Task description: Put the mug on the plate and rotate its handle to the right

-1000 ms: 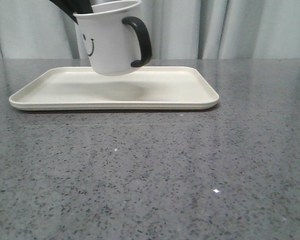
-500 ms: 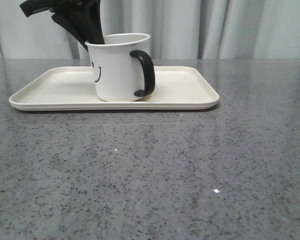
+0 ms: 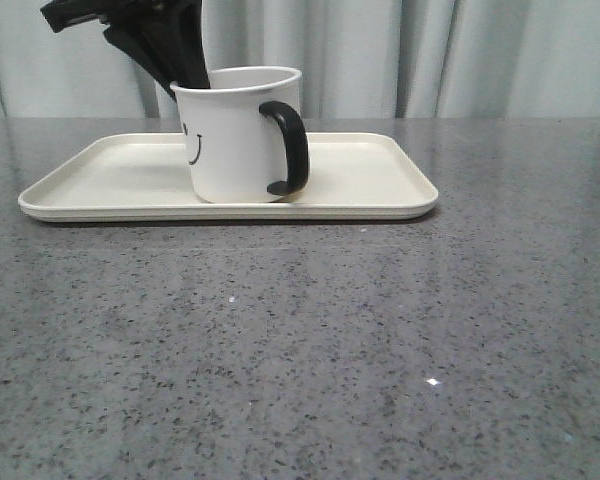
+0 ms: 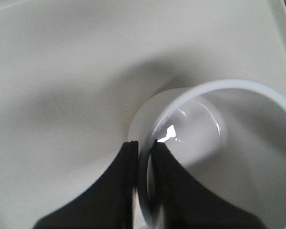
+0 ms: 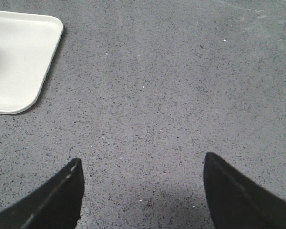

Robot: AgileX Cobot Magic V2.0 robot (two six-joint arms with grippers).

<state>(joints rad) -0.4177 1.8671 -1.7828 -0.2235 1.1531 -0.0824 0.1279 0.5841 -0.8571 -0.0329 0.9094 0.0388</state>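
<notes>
- The left tool [image 4: 144,150] reaches steeply down from the upper left of the front view, its black fingers [image 3: 170,50] pinched together on the mug [image 3: 238,135] rim, one inside and one outside.
- The right tool [image 5: 142,164] hovers above the surface [image 5: 181,86], fingers spread wide, gripping nothing.

The white mug [image 3: 235,135] (it has a black smiley face) stands upright on the big cream plate [image 3: 360,185]. Its black handle [image 3: 288,147] points right.
</notes>
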